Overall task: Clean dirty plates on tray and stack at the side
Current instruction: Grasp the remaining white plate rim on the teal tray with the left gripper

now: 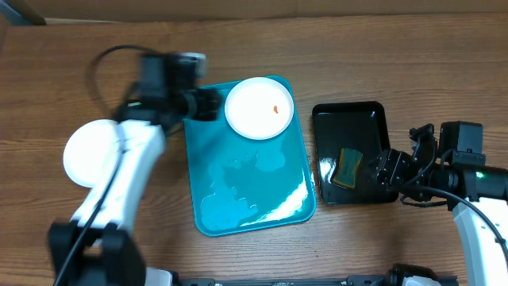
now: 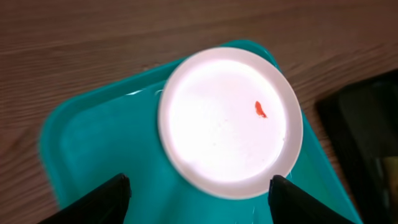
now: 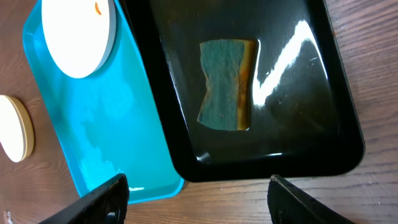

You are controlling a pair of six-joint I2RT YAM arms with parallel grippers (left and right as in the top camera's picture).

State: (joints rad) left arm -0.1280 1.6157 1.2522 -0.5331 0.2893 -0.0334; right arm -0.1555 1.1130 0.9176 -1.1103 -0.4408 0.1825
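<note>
Nearest the robot's side of the wooden table, the right gripper hovered over the near right part of a glossy black tray. Its jaws were spread wide, with nothing between them. Just beyond its fingers, a green sponge with a yellow side lay flat in the near half of that black tray, clear of the walls. The turquoise tray sat immediately to the left of the black one, long side to long side. Its near end was bare apart from a wet sheen and a few pooled patches. Farther to the left, off the tray and well apart from it, a white plate rested on the table, partly hidden by the left arm. Whether it was one plate or several stacked could not be told. At the far right corner of the tray lay another white plate, flat, with a small orange-red smear right of its centre. The left gripper hung above the far left part of the tray beside that plate. Its jaws stood wide apart and empty, and the plate showed between its fingertips in the wrist view, with neither tip on its rim.
</note>
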